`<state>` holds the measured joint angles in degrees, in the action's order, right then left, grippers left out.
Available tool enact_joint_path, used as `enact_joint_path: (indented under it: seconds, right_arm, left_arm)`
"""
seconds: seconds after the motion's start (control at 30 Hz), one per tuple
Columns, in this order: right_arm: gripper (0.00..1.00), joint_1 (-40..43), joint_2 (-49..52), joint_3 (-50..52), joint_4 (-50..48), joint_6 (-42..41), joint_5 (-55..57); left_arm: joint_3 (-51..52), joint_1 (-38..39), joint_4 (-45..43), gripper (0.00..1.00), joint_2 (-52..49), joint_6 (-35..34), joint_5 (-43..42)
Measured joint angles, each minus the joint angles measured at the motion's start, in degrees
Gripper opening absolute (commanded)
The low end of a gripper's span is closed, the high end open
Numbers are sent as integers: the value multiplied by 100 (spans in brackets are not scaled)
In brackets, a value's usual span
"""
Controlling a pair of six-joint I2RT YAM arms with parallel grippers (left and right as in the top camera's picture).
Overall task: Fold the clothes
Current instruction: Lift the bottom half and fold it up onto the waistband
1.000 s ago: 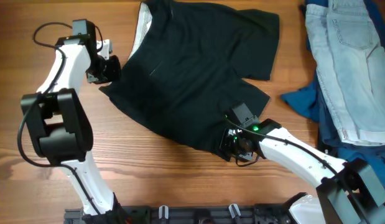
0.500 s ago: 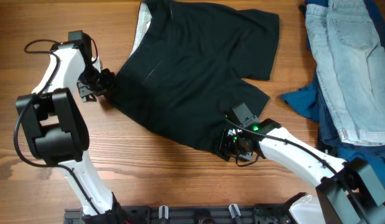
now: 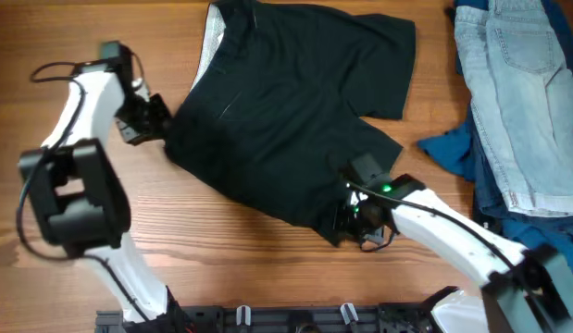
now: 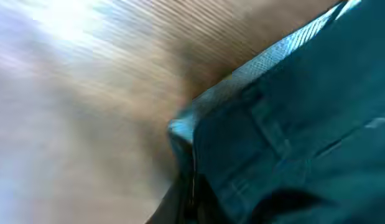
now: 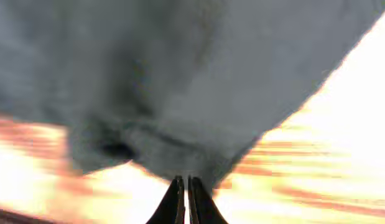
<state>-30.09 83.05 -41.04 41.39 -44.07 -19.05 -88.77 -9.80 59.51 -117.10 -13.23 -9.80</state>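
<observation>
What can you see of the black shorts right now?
The black shorts lie spread and slightly rumpled on the wooden table, with a pale lining showing at the top-left edge. The left gripper pinches the left edge, and the right gripper pinches the bottom corner. They lie apart from the denim pile.

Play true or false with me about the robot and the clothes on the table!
1. The black shorts lie on a wooden table. True.
2. The light jeans are on the left side of the table. False: the light jeans are piled at the right edge of the overhead view.
3. The right gripper is at the bottom hem of the shorts. True.
4. The left gripper is far away from the shorts. False: it is right at their left edge.
5. The shorts are folded into a neat little square. False: they are spread out and a bit wrinkled.
</observation>
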Motion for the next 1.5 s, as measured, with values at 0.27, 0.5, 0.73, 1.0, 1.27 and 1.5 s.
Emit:
enact_joint_path:
  seconds: [0.27,0.5,0.73,1.0,1.27,1.5]
  right_arm:
    - [64,426,-330,-787,1394,291,-151]
    - [82,-1801,-190,-787,1005,-428,83]
    - [41,-2238,931,-787,494,-562,1217]
    - [40,-2238,975,-623,-98,-560,1504]
    - [59,-2304,973,-529,-74,-535,1287]
    - [4,-2463,975,-522,243,-813,1357]
  left_arm:
    - [2,-439,476,4,1405,-44,-55]
    - [2,-138,66,4,1405,-46,-59]
    - [2,-133,44,4,1405,-46,-59]
    - [2,-133,76,4,1403,-46,-57]
    - [2,-133,120,4,1405,-46,-57]
    - [2,-133,138,4,1403,-46,-59]
